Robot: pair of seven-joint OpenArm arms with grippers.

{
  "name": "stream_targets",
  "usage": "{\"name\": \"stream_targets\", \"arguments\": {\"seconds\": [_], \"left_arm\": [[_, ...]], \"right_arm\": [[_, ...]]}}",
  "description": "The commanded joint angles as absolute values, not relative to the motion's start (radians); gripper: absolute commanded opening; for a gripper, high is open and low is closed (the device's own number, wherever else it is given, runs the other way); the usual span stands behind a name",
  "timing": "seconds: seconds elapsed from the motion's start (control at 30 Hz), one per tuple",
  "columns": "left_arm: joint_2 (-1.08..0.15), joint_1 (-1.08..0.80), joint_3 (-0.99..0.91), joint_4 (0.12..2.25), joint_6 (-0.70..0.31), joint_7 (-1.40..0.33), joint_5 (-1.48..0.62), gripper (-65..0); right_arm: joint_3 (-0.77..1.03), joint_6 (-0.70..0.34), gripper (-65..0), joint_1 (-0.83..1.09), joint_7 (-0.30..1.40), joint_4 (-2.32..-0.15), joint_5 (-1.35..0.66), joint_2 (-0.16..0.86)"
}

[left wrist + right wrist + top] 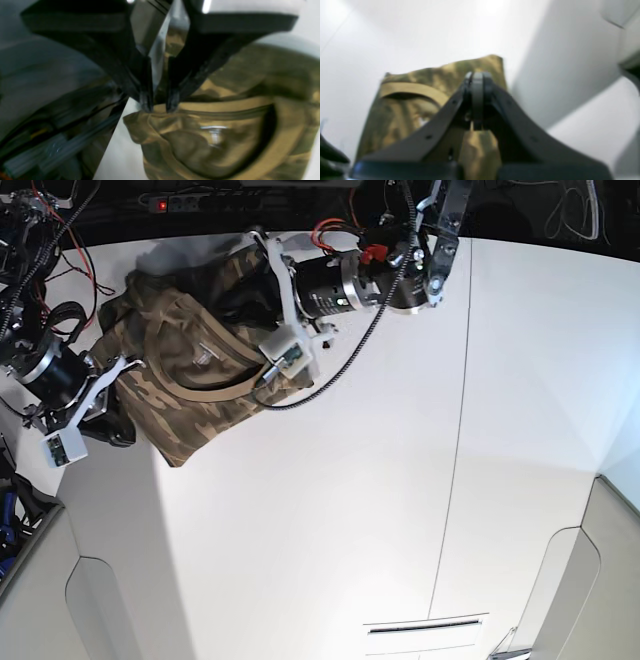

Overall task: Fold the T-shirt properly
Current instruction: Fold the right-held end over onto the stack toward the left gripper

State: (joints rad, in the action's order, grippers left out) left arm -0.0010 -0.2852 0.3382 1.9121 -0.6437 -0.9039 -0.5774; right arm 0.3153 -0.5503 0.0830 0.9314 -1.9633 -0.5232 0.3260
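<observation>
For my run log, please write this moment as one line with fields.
stage: fold underway | T-shirt: partly folded, collar up, on white table | left gripper: fingertips at collar edge, narrow gap | right gripper: shut on shirt edge
</observation>
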Motion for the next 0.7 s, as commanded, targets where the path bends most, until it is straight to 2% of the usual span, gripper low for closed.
{"name": "stream_targets", "arguments": {"seconds": [0.0, 0.13, 0.27, 0.43, 0.67], "left_arm": [[0.004, -0.276, 0.368, 1.929, -0.623, -0.862, -0.555, -52.8], [0.047, -0.245, 0.459, 1.907, -0.559, -0.819, -0.405, -52.8], [0.114, -0.196, 0.470, 1.823, -0.557, -0.800, -0.391, -52.8], [0.133, -0.138, 0.470, 1.715, -0.557, -0.801, -0.392, -52.8], [0.132, -0.134, 0.467, 1.654, -0.557, -0.816, -0.357, -52.8]], "right_arm": [[0.336, -0.550, -65.0, 0.069, 0.905, -1.977, -0.534, 0.336], [0.358, -0.550, -65.0, 0.056, 0.893, -1.934, -0.524, 0.336], [0.357, -0.550, -65.0, 0.007, 0.874, -1.823, -0.565, 0.335], [0.339, -0.559, -65.0, -0.068, 0.871, -1.649, -0.605, 0.335], [0.179, -0.584, -65.0, -0.130, 0.867, -1.452, -0.619, 0.335]]}}
